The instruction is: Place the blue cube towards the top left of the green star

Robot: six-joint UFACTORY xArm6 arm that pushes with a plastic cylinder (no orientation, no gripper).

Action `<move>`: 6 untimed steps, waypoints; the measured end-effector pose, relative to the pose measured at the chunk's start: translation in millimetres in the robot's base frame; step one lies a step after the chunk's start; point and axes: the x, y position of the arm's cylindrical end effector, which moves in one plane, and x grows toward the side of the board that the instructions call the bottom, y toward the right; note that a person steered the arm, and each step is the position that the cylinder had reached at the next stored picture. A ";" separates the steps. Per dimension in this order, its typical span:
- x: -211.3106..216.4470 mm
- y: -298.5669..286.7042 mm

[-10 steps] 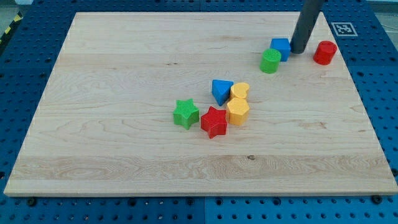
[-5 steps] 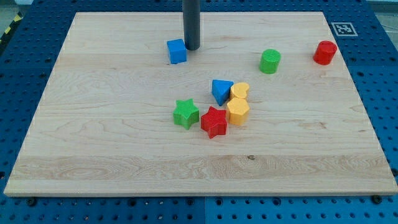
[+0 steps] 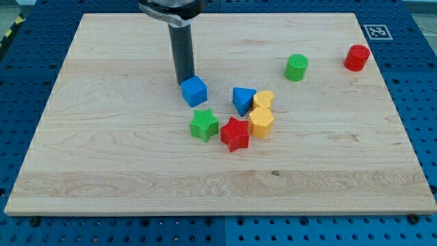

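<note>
The blue cube (image 3: 194,91) sits on the wooden board (image 3: 102,150), just above and slightly left of the green star (image 3: 204,125), with a small gap between them. My tip (image 3: 184,83) stands at the cube's upper left corner, touching or almost touching it. The dark rod rises from there to the view's top.
A blue triangle (image 3: 243,100), a yellow heart (image 3: 264,100), a yellow hexagon (image 3: 261,122) and a red star (image 3: 235,133) cluster right of the green star. A green cylinder (image 3: 296,67) and a red cylinder (image 3: 356,57) stand at the upper right.
The blue cube has been pushed from the upper right, across the board's top, then down to just above the green star. My tip moved with it.
</note>
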 end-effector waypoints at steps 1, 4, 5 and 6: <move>2.4 0.0; -6.9 30.8; 10.7 30.8; 30.7 25.2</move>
